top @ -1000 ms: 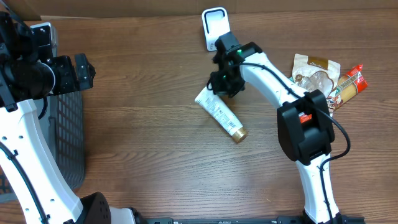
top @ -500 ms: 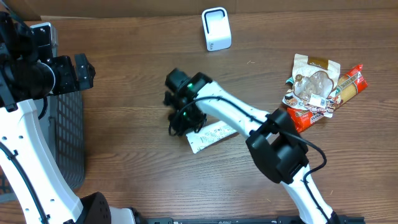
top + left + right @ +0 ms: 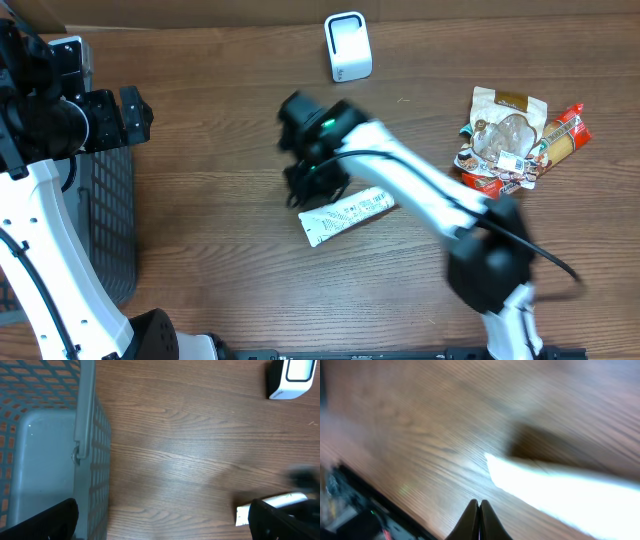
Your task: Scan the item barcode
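Open table [image 3: 215, 250] lies between the grey basket [image 3: 105, 220] at the left edge and the white tube [image 3: 345, 214] at centre. The right arm [image 3: 420, 190] crosses the middle diagonally; a scanner [image 3: 347, 46] stands at the far edge, snack packets [image 3: 515, 135] at right.

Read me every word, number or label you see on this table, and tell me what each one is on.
No text here reads clearly.
On the white tube: rows of dark print, too small to read; in the right wrist view it is only a blur.
On the snack packets: brand panels and a white sticker, too small to read.
On the white scanner: no lettering shows.
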Action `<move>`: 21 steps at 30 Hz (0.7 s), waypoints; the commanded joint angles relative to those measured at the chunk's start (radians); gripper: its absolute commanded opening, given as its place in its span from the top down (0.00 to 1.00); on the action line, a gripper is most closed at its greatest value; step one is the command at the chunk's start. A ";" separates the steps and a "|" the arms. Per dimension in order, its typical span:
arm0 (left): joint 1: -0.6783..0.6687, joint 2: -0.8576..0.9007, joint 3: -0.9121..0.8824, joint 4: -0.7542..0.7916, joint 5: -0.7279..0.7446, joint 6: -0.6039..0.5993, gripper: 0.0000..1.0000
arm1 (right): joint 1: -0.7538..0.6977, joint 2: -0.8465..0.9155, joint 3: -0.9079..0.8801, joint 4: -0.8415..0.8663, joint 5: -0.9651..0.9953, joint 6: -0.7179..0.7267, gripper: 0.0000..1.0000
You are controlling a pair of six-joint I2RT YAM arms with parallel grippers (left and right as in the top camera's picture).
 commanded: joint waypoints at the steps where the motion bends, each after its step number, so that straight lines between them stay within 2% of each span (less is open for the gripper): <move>1: 0.004 -0.003 0.002 0.002 0.002 0.023 0.00 | -0.085 -0.172 0.011 -0.099 0.261 0.322 0.96; 3: 0.004 -0.003 0.002 0.002 0.001 0.023 0.01 | -0.135 -0.196 0.011 -0.202 0.327 0.389 0.96; 5: 0.004 -0.003 0.002 0.002 0.001 0.023 0.00 | -0.164 -0.196 -0.003 -0.258 0.330 0.389 0.96; 8: 0.004 -0.003 0.002 0.002 0.001 0.023 0.00 | -0.182 -0.196 -0.105 -0.267 0.326 0.387 0.96; 11: 0.004 -0.003 0.002 0.002 0.002 0.023 0.00 | -0.182 -0.196 -0.270 -0.182 0.325 0.387 0.96; 14: 0.004 -0.003 0.002 0.002 0.002 0.023 0.00 | -0.185 -0.195 -0.452 -0.026 0.325 0.387 0.96; 21: 0.004 -0.003 0.002 0.002 0.002 0.023 0.01 | -0.187 -0.195 -0.645 0.240 0.192 0.330 0.96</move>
